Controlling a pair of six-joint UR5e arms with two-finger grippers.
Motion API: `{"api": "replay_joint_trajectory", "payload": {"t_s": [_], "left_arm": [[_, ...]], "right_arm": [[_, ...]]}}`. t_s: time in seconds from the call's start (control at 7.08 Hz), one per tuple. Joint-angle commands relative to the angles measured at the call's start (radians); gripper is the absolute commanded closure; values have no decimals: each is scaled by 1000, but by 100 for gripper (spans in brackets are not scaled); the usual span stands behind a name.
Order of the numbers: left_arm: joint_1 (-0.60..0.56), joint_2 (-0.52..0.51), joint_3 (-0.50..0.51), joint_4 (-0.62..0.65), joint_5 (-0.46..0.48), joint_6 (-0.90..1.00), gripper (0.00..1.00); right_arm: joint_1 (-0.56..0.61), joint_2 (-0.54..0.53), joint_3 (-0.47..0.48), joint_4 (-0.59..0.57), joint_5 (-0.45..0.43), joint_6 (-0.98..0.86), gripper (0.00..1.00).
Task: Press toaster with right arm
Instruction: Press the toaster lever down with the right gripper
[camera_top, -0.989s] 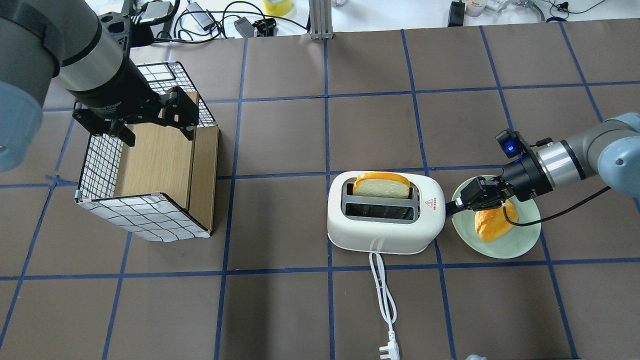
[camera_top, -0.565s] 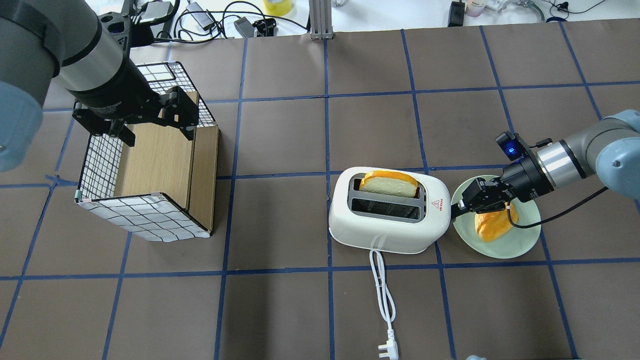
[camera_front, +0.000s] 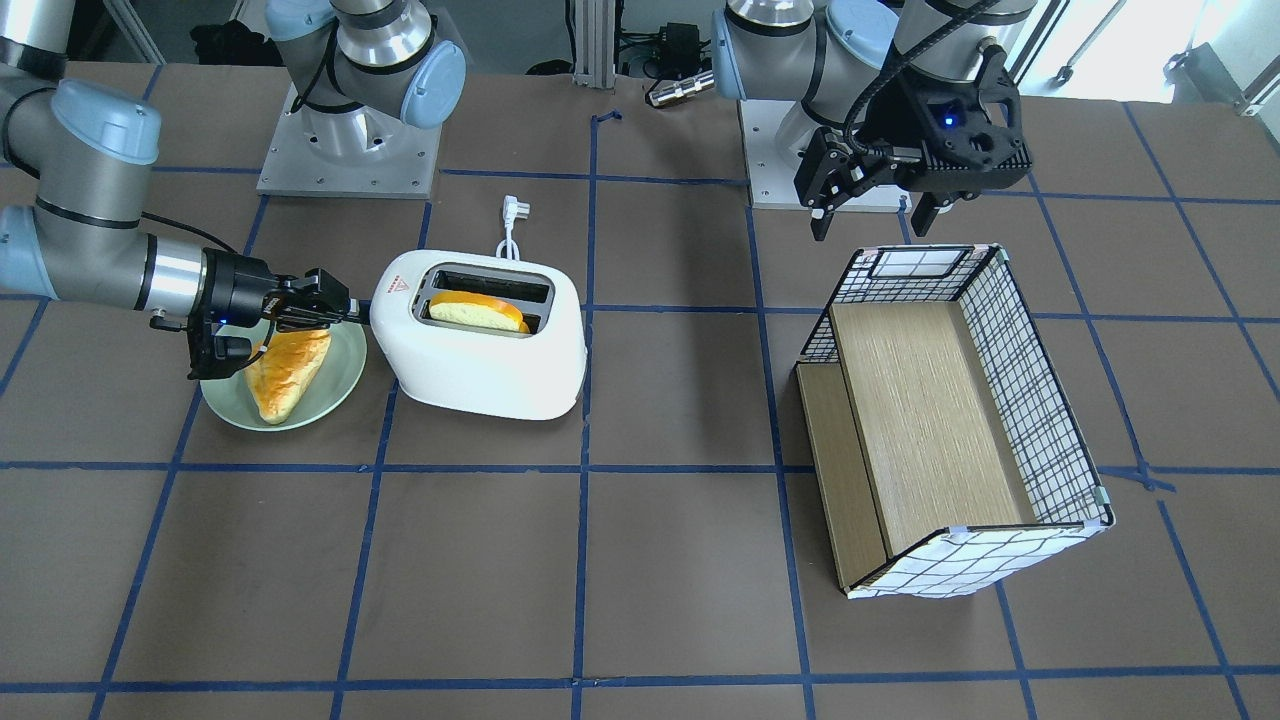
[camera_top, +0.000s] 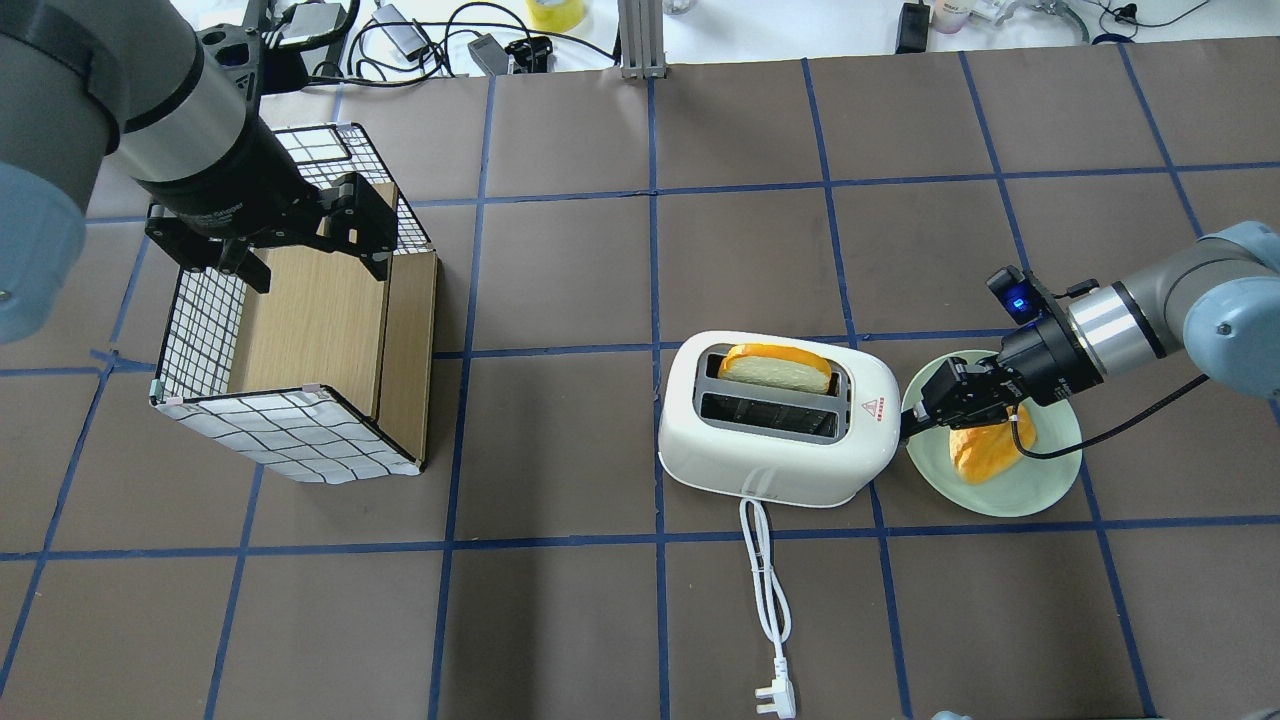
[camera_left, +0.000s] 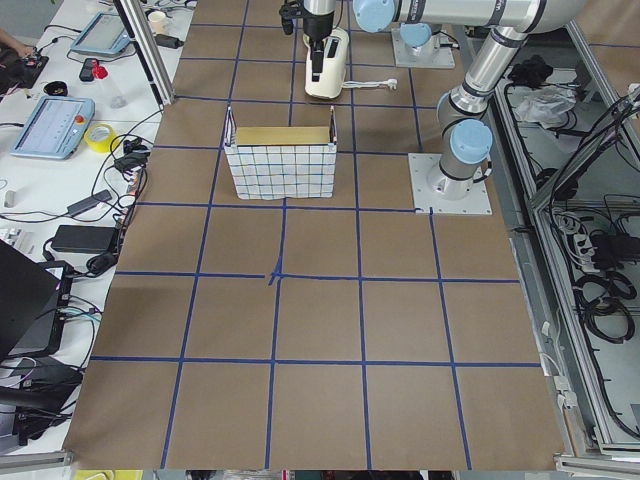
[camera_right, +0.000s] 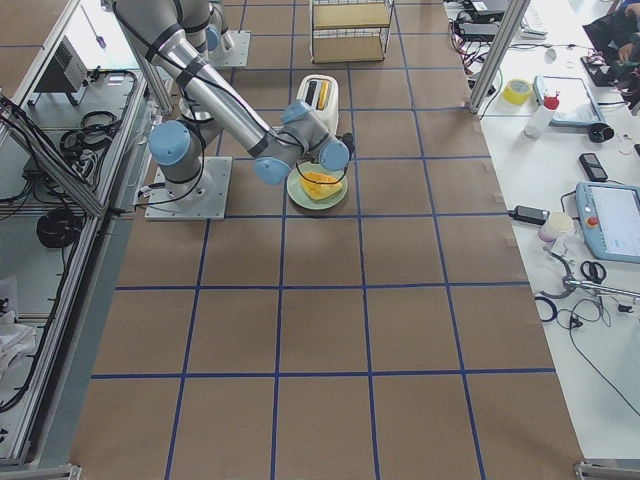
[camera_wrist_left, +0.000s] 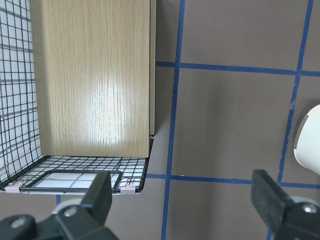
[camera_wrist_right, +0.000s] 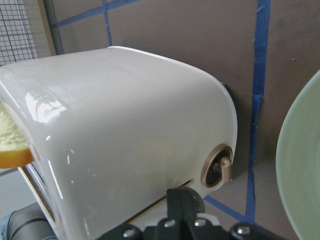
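The right gripper (camera_top: 908, 424), fingers pinched together, presses its tip against the end of the toaster (camera_top: 775, 420) just ahead of it. Since a second ago the toaster has skewed on the table and the bread (camera_top: 775, 368) sits slightly lower, so the push is shoving the body more than working the lever. The left gripper (camera_front: 880, 205), fingers spread, hangs far off over the basket (camera_front: 950, 420).

The right arm (camera_top: 1150, 310) is a shiny silver tube with light-blue round caps. Its hand (camera_top: 912, 418) is black with a small blue light and a loose black cable. The left arm (camera_front: 800, 50) looks the same.
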Motion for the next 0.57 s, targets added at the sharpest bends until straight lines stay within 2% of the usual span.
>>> {"api": "replay_joint_trajectory", "payload": {"t_s": [0.0, 0.42], "left_arm": [[0, 0, 0, 0, 0, 0, 0], [0, 0, 0, 0, 0, 0, 0]], "right_arm": [[0, 5, 5, -8, 0, 2, 100], [1, -49, -46, 3, -21, 117, 100]]}}
